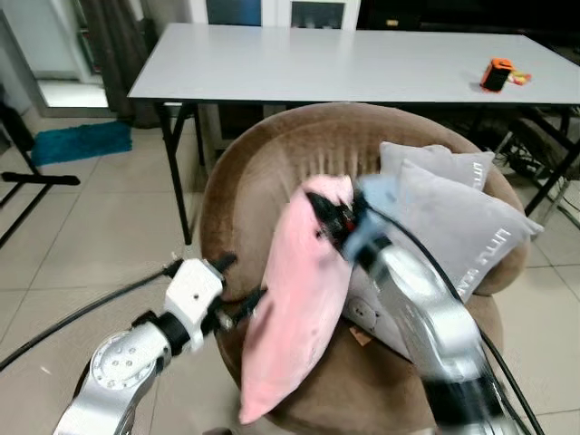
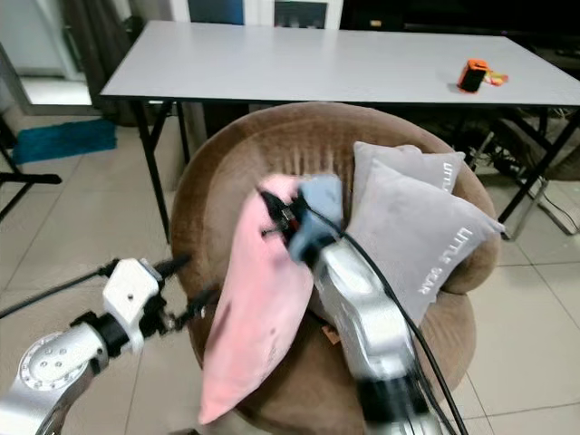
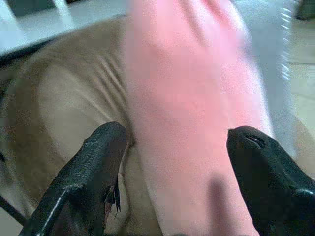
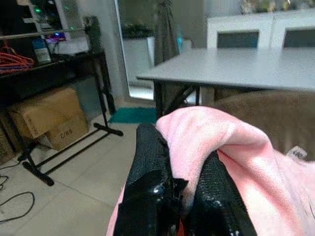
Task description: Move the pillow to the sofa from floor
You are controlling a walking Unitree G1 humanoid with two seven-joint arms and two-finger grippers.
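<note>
The silver right arm reaches from five o'clock toward eleven, its right gripper [image 4: 184,189] pinched tight on the soft pink pillow [image 1: 299,308], while the left gripper [image 3: 179,177], at eight o'clock, stands spread beside it.

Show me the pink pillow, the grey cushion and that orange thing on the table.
pink pillow [image 1: 299,308]: left eye view, middle of its face.
grey cushion [image 1: 458,222]: left eye view, front panel.
orange thing [image 1: 496,74]: left eye view, its body.
</note>
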